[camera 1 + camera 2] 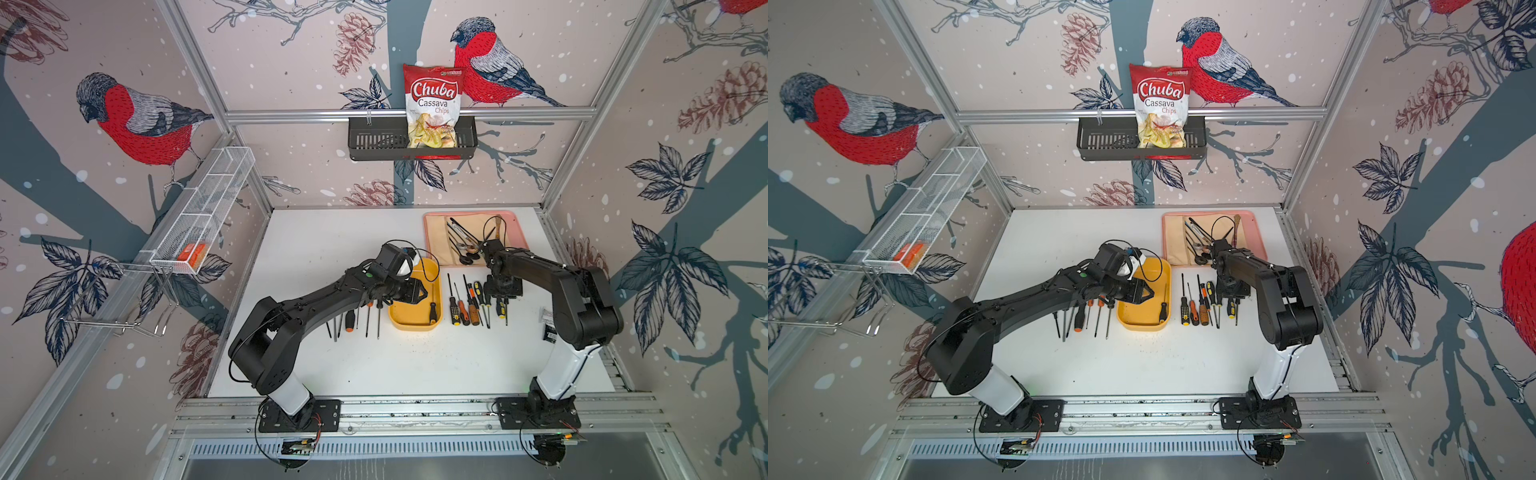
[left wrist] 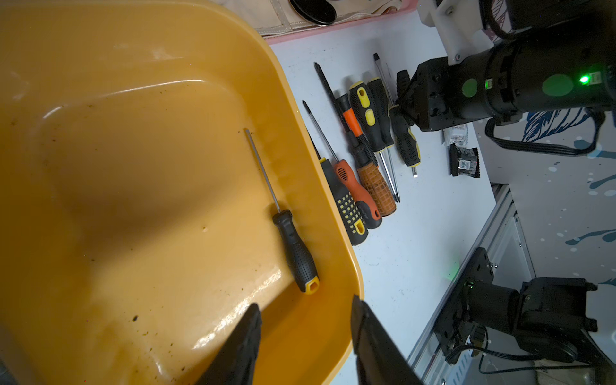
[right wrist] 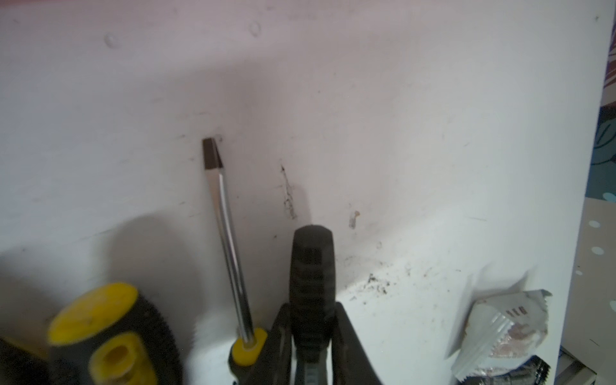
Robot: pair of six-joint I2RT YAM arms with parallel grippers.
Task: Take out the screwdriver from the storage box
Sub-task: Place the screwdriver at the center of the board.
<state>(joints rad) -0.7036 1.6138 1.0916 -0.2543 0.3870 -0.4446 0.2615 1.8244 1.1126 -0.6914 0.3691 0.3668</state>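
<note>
The yellow storage box (image 1: pixel 415 326) (image 1: pixel 1142 326) (image 2: pixel 133 166) sits mid-table. One screwdriver (image 1: pixel 432 309) (image 1: pixel 1163 309) (image 2: pixel 295 248) with a black handle and yellow cap lies inside along the box's right wall. My left gripper (image 1: pixel 422 293) (image 1: pixel 1148 293) (image 2: pixel 305 303) hovers open over the box, near that handle's end, holding nothing. To the right of the box, my right gripper (image 3: pixel 311 310) (image 2: pixel 400 110) is down at the table. Its fingers press both sides of another black-handled screwdriver (image 3: pixel 311 266) (image 2: pixel 405 143) that lies on the table.
Several screwdrivers (image 1: pixel 467 307) lie in a row right of the box, and more screwdrivers (image 1: pixel 353 320) lie left of it under the left arm. A pink tray (image 1: pixel 515 220) of utensils stands behind. Small packets (image 1: pixel 548 324) lie at the right edge.
</note>
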